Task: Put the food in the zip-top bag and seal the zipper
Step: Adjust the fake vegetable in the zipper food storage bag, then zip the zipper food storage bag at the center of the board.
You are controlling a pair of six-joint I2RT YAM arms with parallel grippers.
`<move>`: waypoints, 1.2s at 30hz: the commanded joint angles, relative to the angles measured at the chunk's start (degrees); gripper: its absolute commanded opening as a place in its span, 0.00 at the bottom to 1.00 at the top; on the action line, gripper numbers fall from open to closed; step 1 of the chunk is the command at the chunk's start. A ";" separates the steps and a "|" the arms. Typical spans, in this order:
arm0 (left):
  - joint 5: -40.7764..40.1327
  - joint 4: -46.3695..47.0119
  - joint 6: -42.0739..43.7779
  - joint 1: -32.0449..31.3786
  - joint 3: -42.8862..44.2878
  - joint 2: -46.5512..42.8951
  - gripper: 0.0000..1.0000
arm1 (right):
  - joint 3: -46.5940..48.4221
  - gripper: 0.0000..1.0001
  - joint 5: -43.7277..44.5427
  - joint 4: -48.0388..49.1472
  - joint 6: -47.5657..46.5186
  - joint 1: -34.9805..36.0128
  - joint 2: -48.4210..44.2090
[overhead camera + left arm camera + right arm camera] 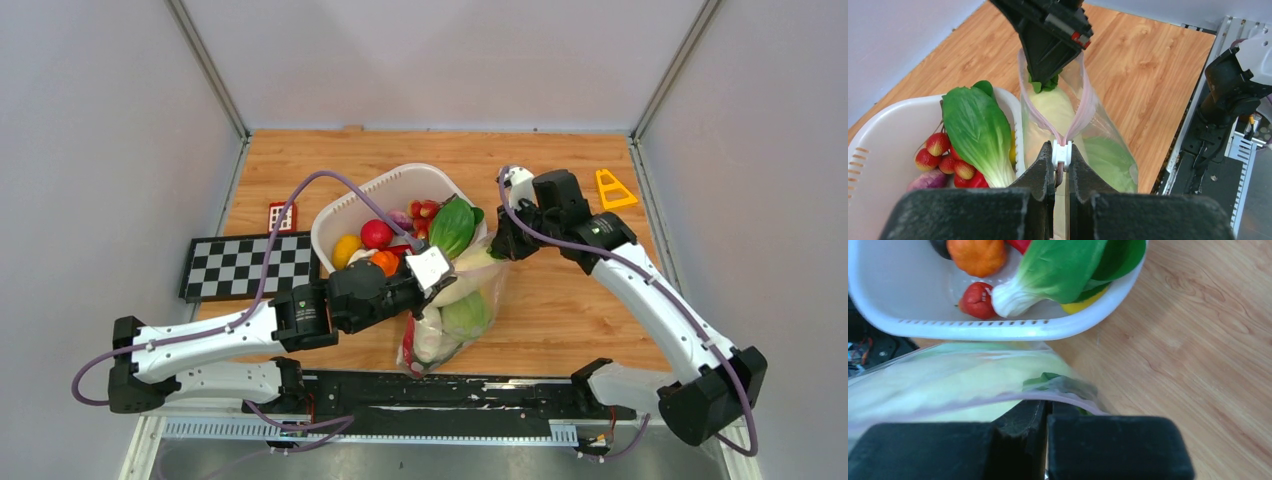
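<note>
The zip-top bag lies in front of the white tub and holds a white radish, a yellow cabbage and a green piece. My left gripper is shut on the white slider of the pink zipper; beyond it the strip forks open. My right gripper is shut at the white radish's green top in the bag's open mouth, seen close in the right wrist view. In the top view the left gripper holds the bag by its slider and the right gripper reaches into its mouth.
The tub holds a green leafy piece, red berries, an orange piece and a red piece. A checkerboard, a small red card and a yellow triangle lie on the table. A black rail runs along the near edge.
</note>
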 commanded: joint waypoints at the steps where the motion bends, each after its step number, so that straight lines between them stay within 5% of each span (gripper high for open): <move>1: 1.11 5.03 1.09 -0.03 2.30 -0.10 0.00 | 0.79 0.00 8.49 -2.14 0.08 -0.30 4.02; 8: 1.05 4.97 0.81 -0.08 2.19 -0.24 0.00 | 2.75 0.06 11.14 -3.82 0.62 -0.26 5.76; 11: 0.90 4.90 0.81 -0.03 2.10 -0.17 0.00 | 3.17 0.20 8.94 -2.82 0.54 -0.26 2.71; 24: 1.09 4.04 1.75 -0.03 2.04 -0.41 0.00 | 7.42 0.53 3.26 -0.90 -1.12 -0.52 -10.23; 32: 2.41 3.53 2.32 -0.03 2.29 -0.66 0.00 | 7.91 0.46 7.02 -0.10 -0.14 -0.61 -10.42; 36: 3.32 2.92 2.89 -0.03 2.72 -0.11 0.00 | 5.13 0.51 -4.45 4.94 -1.11 -0.61 -10.92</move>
